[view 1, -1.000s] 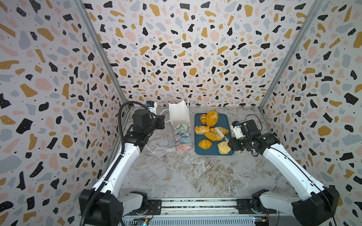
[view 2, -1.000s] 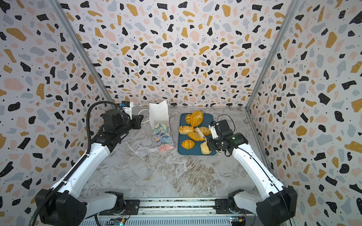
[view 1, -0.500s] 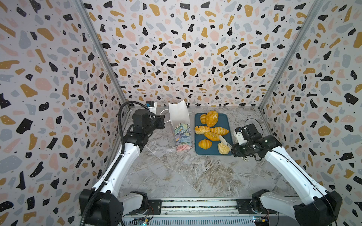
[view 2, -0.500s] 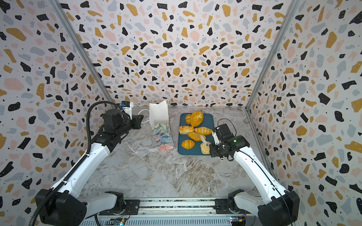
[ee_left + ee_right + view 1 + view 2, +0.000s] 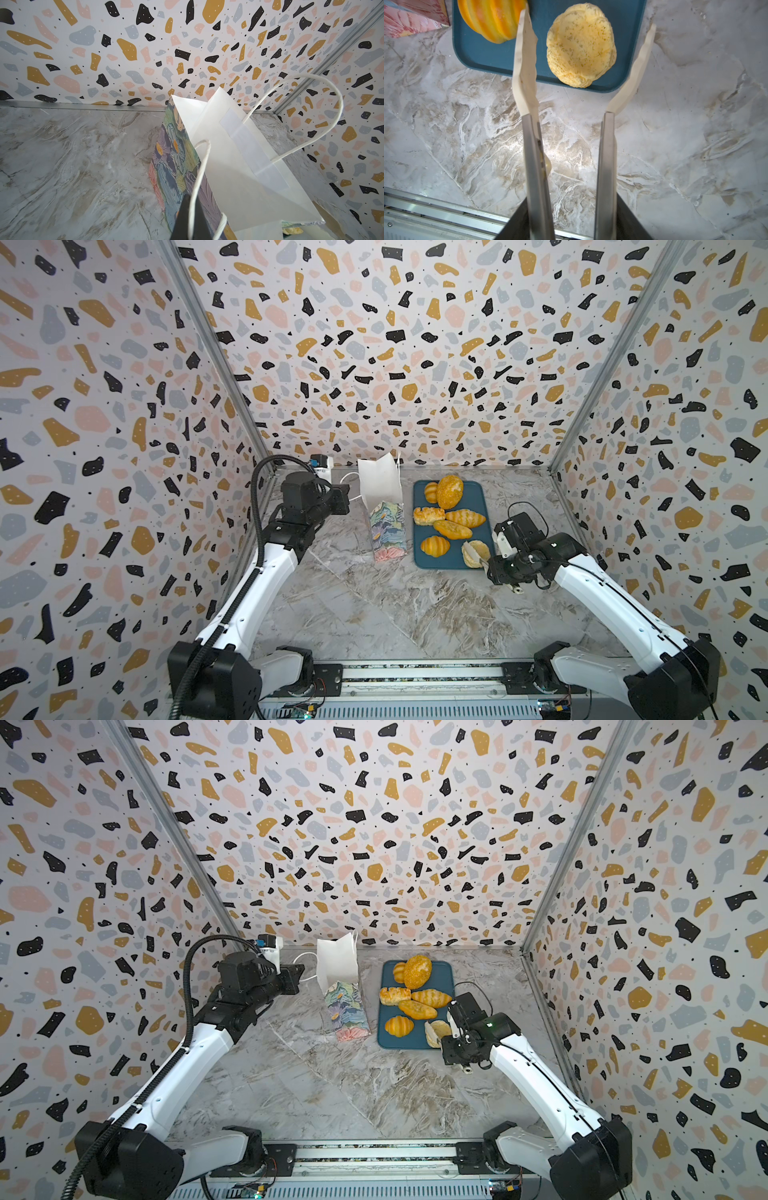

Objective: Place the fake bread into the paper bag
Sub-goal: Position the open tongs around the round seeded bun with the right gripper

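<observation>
Toward the back edge of the counter (image 5: 374,614), a little right of its middle, you have the dark-blue tray (image 5: 473,493). All seven pieces of fake bread (image 5: 452,529) lie on it. As far as the views show, nothing has gone into the bag yet, so the whole task is left.

The paper bag (image 5: 388,526) stands upright just beside the tray's left edge, mouth up, with its white inside showing. The big crumbed loaf (image 5: 449,491) sits at the tray's far end. The pale round bun (image 5: 476,552) lies in the tray's near right corner.

Your right gripper (image 5: 589,17) hovers at that corner, jaws moderately wide and empty. It has one finger on each side of the bun, touching neither side. I judge that closing on the bun is your first pick.

Your left gripper (image 5: 188,209) is clamped on the bag's cord handle (image 5: 196,180), which steadies the mouth.
</observation>
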Robot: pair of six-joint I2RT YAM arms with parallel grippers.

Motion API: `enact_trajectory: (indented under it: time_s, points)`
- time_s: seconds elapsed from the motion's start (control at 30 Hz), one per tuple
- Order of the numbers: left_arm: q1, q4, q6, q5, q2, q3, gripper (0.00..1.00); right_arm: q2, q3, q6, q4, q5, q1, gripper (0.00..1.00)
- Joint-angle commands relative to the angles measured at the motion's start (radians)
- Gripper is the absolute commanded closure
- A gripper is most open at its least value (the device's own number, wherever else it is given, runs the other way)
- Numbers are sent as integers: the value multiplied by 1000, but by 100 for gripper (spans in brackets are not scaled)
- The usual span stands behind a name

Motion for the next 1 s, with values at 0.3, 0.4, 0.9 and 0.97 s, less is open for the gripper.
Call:
enact_trajectory:
  time_s: [0.3,0.4,0.9,0.97]
  points:
    - [3,11,1,-6,-12,-5,100,32,-24,22,17,23,15,46]
    - [3,11,0,-7,-14,-4,100,51,-27,29,19,49,33,46]
    - [3,12,4,-11,-18,-7,100,108,-25,25,43,101,47,46]
    - [3,12,3,-11,-18,-7,100,109,-24,26,42,116,47,46]
